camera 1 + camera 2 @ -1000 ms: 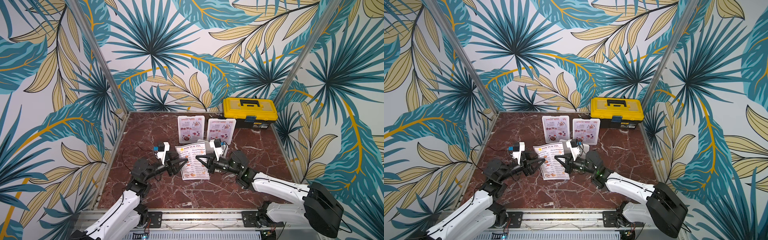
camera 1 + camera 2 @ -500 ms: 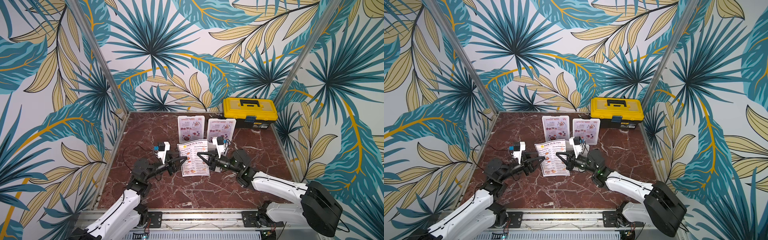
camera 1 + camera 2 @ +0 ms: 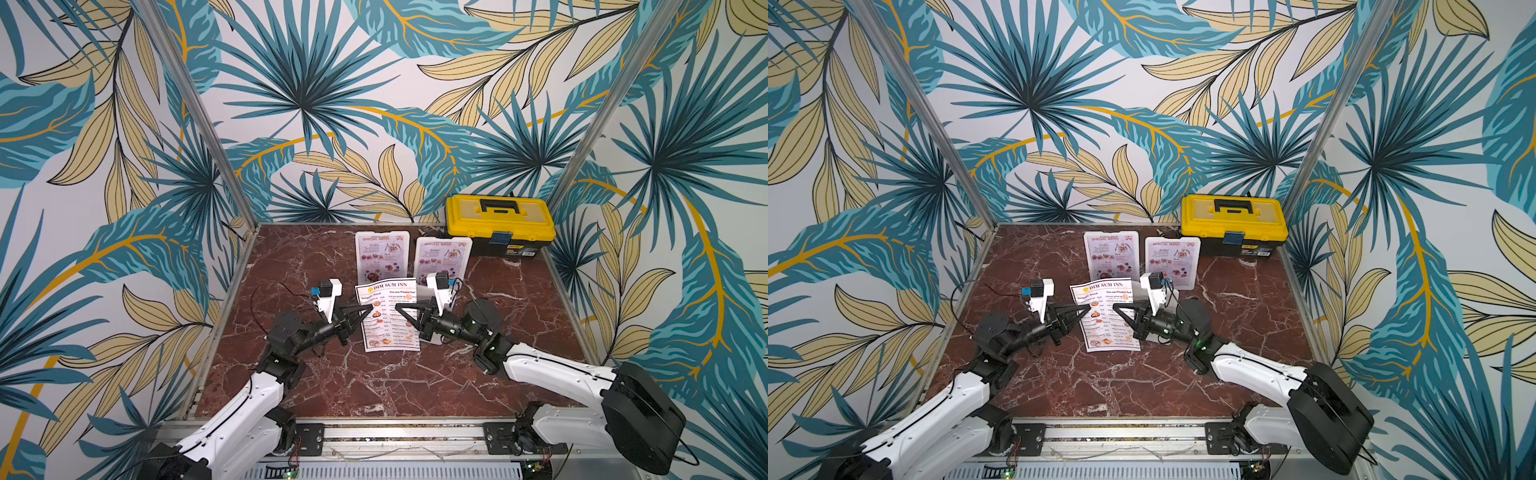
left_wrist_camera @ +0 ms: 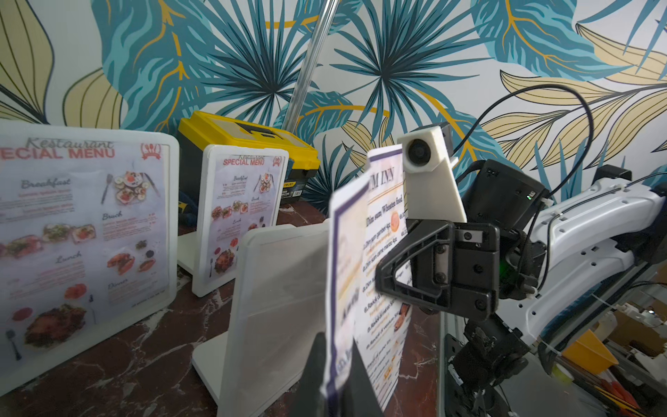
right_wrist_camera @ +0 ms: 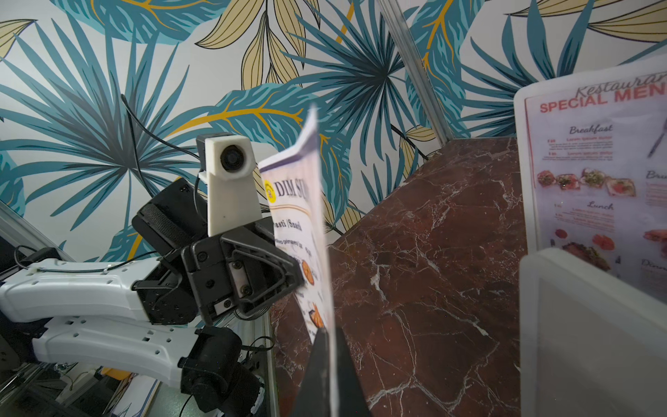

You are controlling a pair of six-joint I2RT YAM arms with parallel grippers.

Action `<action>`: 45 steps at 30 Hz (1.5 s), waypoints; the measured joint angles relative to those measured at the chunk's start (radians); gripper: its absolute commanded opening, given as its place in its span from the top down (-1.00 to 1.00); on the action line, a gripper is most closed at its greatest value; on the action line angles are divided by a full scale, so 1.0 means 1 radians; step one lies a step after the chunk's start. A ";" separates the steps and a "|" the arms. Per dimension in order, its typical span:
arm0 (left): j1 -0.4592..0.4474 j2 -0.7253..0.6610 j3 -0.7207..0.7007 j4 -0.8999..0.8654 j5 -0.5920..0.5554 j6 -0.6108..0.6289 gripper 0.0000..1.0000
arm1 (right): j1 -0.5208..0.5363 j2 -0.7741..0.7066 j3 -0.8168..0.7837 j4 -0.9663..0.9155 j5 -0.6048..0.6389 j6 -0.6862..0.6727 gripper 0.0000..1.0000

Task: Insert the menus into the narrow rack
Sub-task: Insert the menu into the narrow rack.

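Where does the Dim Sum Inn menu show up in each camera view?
In a top view: the DIM SUM INN menu sits just below picture centre.
In a top view: it sits slightly left of centre, below the middle.
Left wrist: nearly edge-on, right of centre.
Right wrist: nearly edge-on, near centre.
Shared landmark: the red marble table.

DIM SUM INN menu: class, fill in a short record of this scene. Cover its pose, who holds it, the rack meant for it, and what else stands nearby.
menu pose: upright, slightly curled, not in any rack
held by: left gripper and right gripper, each shut on a side edge
empty rack: just behind the menu
filled racks: two SPECIAL MENU sheets, side by side at the back
also: yellow toolbox, far corner, lid shut
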 measured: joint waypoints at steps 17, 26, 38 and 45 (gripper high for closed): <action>-0.016 0.062 0.025 0.000 -0.029 0.035 1.00 | -0.005 -0.112 -0.003 -0.246 0.068 -0.098 0.53; -0.030 0.064 0.103 -0.021 0.014 0.069 1.00 | -0.005 -0.137 0.050 -0.399 0.054 -0.156 0.53; -0.063 0.074 0.121 -0.083 0.049 0.127 1.00 | -0.006 -0.208 0.077 -0.518 0.060 -0.203 0.55; -0.064 0.076 0.122 -0.091 0.049 0.133 1.00 | -0.014 -0.274 0.067 -0.539 0.050 -0.216 0.82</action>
